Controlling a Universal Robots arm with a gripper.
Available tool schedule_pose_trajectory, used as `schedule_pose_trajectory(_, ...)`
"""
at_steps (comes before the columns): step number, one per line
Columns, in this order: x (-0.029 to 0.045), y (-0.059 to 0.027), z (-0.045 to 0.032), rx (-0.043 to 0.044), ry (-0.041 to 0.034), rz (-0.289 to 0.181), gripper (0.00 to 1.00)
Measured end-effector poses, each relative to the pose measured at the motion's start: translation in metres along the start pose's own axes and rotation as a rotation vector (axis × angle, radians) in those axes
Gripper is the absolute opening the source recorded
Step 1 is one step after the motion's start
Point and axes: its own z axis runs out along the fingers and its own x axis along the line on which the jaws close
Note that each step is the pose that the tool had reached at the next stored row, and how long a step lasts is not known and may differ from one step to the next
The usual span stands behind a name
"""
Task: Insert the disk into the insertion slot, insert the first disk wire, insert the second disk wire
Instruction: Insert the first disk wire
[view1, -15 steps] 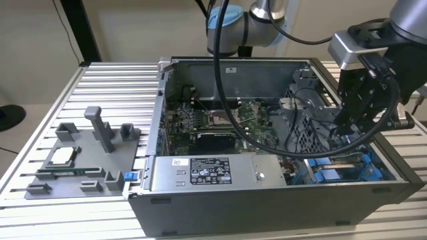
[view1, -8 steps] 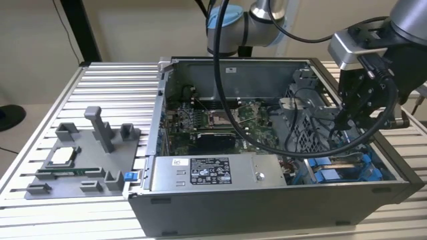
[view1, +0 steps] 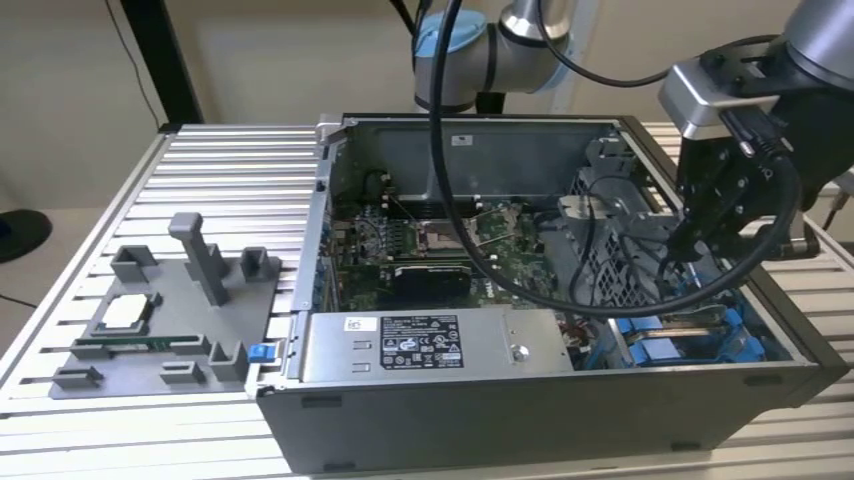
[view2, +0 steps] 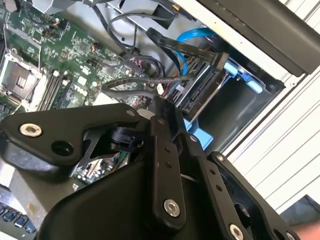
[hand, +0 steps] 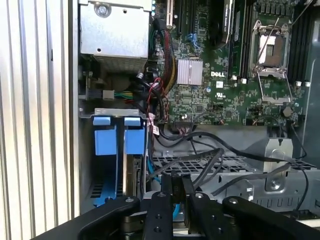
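The grey robot arm (view1: 814, 40) is reaching over the open grey metal computer case (view1: 534, 420), wrist bending steeply down, black tool (view1: 686, 245) hanging inside the case. The flat disk (hand: 135, 172) in its bright blue carrier is sitting in the narrow grey metal insertion slot (hand: 111, 113) at the case's corner, just beside the tool. How far the tool is open, or whether it is gripping anything, I cannot tell.

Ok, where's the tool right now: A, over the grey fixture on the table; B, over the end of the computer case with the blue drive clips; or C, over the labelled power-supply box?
B: in the exterior view the tool hangs over the computer case at that view's right, above the blue clips, well apart from the grey fixture and the power-supply box.
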Motion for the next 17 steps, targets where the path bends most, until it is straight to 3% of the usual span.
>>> schedule_pose_trajectory(2, 0.0012, -0.0023, 0.0006, -0.0116, 0.0013, 0.002, 0.00)
schedule_pose_trajectory(5, 0.0037, -0.0064, 0.0020, -0.0196, 0.0016, 0.003, 0.00)
schedule_pose_trajectory(17, 0.0082, -0.0181, 0.0077, -0.0240, 0.0016, 0.004, 0.00)
